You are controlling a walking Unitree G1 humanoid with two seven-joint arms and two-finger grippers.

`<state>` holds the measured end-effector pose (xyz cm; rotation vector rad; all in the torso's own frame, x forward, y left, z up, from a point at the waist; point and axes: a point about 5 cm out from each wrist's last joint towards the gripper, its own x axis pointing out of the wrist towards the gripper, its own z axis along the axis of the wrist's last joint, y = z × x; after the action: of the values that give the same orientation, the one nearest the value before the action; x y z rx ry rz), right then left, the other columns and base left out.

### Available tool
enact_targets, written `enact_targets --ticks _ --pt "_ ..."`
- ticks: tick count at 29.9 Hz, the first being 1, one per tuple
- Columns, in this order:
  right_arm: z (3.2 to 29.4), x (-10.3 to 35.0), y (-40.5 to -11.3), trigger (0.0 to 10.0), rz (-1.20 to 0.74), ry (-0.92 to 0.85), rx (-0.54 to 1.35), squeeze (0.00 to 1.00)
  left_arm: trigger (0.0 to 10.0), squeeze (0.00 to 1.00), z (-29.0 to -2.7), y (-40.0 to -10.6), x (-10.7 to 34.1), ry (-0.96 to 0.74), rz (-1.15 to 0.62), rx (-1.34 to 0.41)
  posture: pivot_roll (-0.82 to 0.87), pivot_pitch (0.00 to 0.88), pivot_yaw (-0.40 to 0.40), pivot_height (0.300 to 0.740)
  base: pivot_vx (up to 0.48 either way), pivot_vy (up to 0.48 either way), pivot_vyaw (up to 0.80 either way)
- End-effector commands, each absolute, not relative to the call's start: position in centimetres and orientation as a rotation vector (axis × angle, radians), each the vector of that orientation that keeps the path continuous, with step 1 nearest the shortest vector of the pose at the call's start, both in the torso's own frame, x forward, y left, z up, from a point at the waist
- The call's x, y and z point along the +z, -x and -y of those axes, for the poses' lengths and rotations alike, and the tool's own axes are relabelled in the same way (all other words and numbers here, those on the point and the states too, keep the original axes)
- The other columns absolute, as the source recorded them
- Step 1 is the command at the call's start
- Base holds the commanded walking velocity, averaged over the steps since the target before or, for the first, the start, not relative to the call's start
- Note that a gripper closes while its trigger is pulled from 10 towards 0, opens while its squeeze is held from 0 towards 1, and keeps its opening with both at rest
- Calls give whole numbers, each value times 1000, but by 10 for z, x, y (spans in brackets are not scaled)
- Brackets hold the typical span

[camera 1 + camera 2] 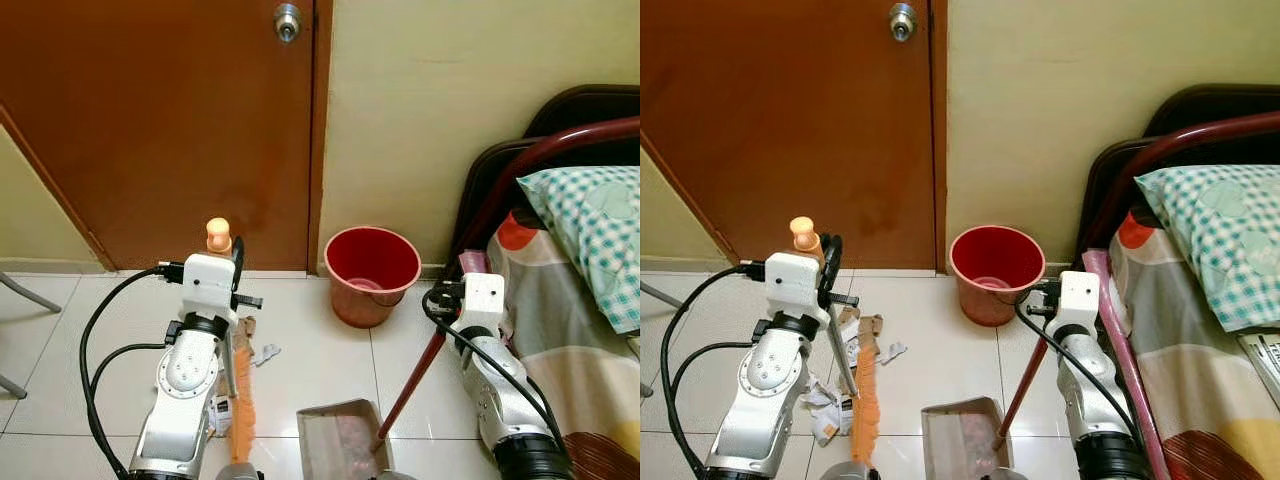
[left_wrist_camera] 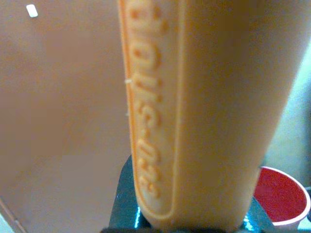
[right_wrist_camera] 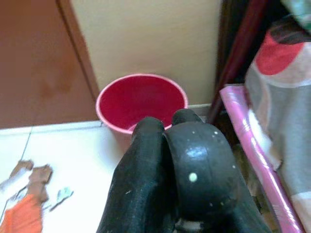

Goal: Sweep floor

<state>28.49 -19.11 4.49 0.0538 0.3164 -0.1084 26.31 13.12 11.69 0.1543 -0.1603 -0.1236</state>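
Observation:
My left gripper [image 1: 234, 262] is shut on the broom's orange handle grip [image 2: 194, 111], whose tip [image 1: 218, 235] sticks up above the wrist. The grey shaft runs down to orange bristles [image 1: 241, 412] on the white tiles. Torn paper scraps [image 1: 855, 335] lie around the bristles. My right gripper [image 1: 441, 298] is shut on the top of the dustpan's dark red handle [image 1: 412, 385]. That handle slants down to the grey dustpan [image 1: 338, 440], which rests on the floor and holds some debris. A red bucket [image 1: 372, 268] stands against the wall, just beyond both grippers.
A brown door [image 1: 170, 120] is straight ahead and a cream wall [image 1: 430, 110] is to its right. A bed [image 1: 580, 300] with a checked pillow [image 1: 595, 230] and a dark frame stands close on the right. Grey chair legs [image 1: 20, 295] show at the far left.

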Motion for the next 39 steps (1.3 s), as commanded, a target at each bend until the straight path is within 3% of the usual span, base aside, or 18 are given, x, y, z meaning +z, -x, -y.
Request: enact_targets --ticks 1,16,29,39 --pt "192 59 -294 10000 -241 -54 -132 0 10000 0 -126 -264 119 -121 162 -118 24 41 -50 740 0 0 0" --pt "191 75 -305 10000 -135 -26 -208 0 10000 0 -130 -264 153 -177 276 -146 21 73 -12 740 0 0 0" --pt "187 70 -305 10000 -146 -18 -196 0 10000 0 -134 -265 150 -308 264 -173 16 82 -8 740 0 0 0" --pt "187 68 -308 10000 -156 -2 -180 0 10000 0 -137 -261 140 -264 214 -166 11 80 -21 740 0 0 0"
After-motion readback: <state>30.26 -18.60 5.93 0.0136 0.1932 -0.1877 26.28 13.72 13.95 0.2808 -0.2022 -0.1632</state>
